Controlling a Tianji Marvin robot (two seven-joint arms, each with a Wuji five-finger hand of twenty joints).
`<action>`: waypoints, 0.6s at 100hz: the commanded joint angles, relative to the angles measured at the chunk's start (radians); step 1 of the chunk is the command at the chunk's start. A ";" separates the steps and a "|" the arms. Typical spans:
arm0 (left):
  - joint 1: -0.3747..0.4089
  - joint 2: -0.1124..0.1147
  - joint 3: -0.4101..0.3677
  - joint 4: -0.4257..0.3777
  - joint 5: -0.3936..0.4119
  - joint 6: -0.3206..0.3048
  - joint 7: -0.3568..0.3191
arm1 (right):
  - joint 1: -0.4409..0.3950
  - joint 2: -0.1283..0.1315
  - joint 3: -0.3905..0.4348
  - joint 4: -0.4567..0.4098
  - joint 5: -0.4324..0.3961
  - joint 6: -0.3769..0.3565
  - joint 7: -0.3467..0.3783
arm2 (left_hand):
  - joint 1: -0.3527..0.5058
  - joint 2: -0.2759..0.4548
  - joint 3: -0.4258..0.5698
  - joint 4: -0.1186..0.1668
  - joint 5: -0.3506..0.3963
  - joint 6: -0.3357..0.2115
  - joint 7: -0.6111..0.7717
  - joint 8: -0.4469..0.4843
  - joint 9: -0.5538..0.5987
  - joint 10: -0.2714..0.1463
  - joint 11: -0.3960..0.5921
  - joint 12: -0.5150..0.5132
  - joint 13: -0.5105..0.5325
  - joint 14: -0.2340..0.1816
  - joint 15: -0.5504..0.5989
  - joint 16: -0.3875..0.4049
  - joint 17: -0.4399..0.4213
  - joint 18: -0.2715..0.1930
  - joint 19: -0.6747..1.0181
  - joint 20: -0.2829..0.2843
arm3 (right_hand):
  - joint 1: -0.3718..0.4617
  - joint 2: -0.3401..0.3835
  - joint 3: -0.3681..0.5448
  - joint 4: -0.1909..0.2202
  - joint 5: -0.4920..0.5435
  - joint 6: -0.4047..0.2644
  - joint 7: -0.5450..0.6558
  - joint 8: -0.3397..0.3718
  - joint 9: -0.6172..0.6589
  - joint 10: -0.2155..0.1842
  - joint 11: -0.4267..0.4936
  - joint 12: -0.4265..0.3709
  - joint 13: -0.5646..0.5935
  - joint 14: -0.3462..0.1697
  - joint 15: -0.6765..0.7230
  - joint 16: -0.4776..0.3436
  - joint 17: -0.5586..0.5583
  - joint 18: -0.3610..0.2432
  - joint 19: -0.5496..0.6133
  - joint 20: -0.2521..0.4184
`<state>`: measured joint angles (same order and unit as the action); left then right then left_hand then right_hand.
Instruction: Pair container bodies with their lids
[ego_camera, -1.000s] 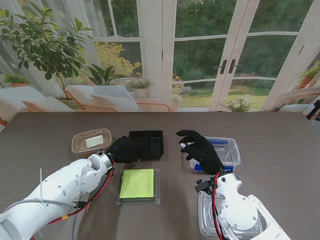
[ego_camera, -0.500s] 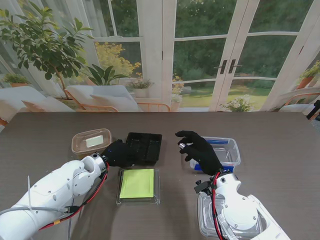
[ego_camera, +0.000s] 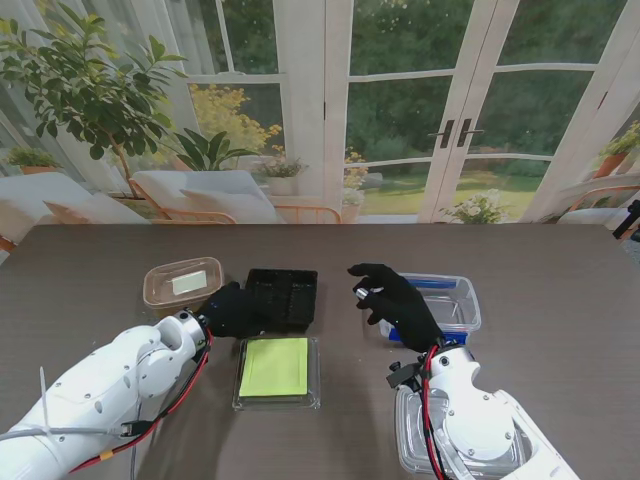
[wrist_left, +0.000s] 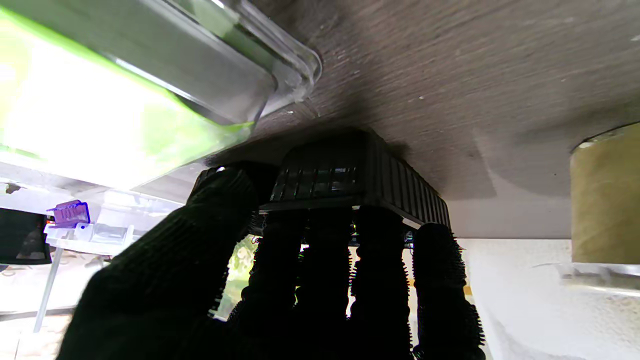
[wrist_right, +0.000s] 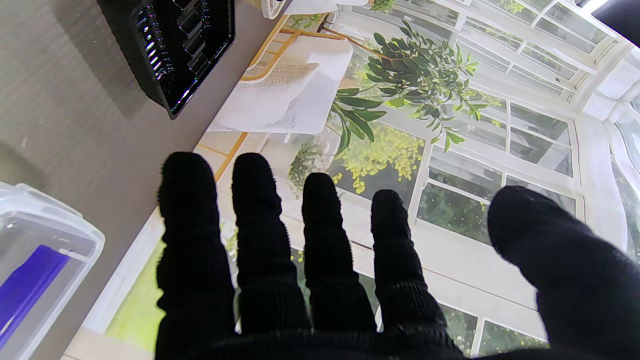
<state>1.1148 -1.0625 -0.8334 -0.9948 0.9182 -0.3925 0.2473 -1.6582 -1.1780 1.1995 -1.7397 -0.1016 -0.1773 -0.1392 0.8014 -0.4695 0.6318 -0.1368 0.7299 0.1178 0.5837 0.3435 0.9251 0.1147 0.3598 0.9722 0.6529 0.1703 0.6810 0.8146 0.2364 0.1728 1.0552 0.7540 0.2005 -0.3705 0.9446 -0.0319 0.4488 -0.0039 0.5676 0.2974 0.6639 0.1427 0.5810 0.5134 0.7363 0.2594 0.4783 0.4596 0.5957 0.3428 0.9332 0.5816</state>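
My left hand (ego_camera: 232, 310) rests part open on the near left corner of the black ribbed tray (ego_camera: 283, 296). In the left wrist view its fingers (wrist_left: 370, 260) hook over the black tray's (wrist_left: 360, 175) rim and the thumb presses the side wall. The tray is slightly skewed on the table. My right hand (ego_camera: 398, 303) hovers open with fingers spread, between the black tray and a clear box with blue clips (ego_camera: 452, 300). The right wrist view shows the spread fingers (wrist_right: 260, 240), the black tray (wrist_right: 175, 45) and the clear box (wrist_right: 40, 260).
A clear box with a green lid (ego_camera: 276, 370) lies just nearer to me than the tray, close to my left wrist. A tan box (ego_camera: 182, 282) sits left of the tray. A clear tub (ego_camera: 412, 440) lies partly under my right forearm.
The black tray has slid left and turned a little with my left hand on it, and the left arm has drawn back. My right hand has barely shifted.
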 joint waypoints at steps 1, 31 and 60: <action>0.006 0.000 -0.004 -0.013 0.002 -0.004 -0.020 | -0.005 -0.002 -0.003 -0.002 0.000 0.002 0.014 | -0.023 0.022 -0.001 0.004 0.002 0.000 -0.021 0.003 -0.019 -0.004 0.003 -0.029 0.019 0.000 -0.003 0.004 -0.018 -0.002 -0.013 0.008 | 0.016 0.026 -0.018 -0.028 0.001 -0.003 0.000 -0.010 0.020 0.010 -0.020 -0.013 0.015 0.008 0.009 0.008 -0.364 0.011 -0.012 0.020; 0.040 0.010 -0.047 -0.059 0.027 0.000 -0.052 | -0.004 -0.001 -0.003 -0.002 0.002 0.006 0.020 | -0.030 0.030 -0.001 0.010 0.000 0.002 -0.039 0.012 -0.025 -0.003 0.009 -0.119 0.014 -0.001 -0.012 -0.001 -0.021 -0.005 -0.017 0.008 | 0.017 0.027 -0.020 -0.028 0.001 -0.005 -0.001 -0.011 0.021 0.011 -0.020 -0.013 0.014 0.011 0.009 0.007 -0.365 0.011 -0.013 0.021; 0.059 0.017 -0.074 -0.084 0.055 0.004 -0.058 | -0.002 0.000 -0.004 0.000 0.003 0.004 0.025 | -0.068 0.058 0.012 0.036 -0.013 0.016 -0.079 -0.001 -0.041 -0.002 -0.007 -0.177 -0.001 -0.003 -0.058 -0.030 -0.035 -0.007 -0.059 -0.013 | 0.018 0.028 -0.021 -0.028 0.001 -0.003 -0.002 -0.012 0.022 0.012 -0.021 -0.013 0.016 0.010 0.009 0.007 -0.367 0.011 -0.015 0.021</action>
<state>1.1711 -1.0471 -0.9034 -1.0692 0.9691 -0.3919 0.2072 -1.6579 -1.1764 1.1995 -1.7395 -0.0983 -0.1720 -0.1296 0.7618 -0.4572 0.6318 -0.1368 0.7296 0.1245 0.5342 0.3484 0.9077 0.1147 0.3643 0.8206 0.6531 0.1703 0.6519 0.8003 0.2323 0.1728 1.0297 0.7535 0.2005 -0.3705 0.9446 -0.0319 0.4488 -0.0025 0.5675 0.2915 0.6639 0.1447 0.5810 0.5088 0.7363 0.2595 0.4784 0.4597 0.5957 0.3431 0.9332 0.5816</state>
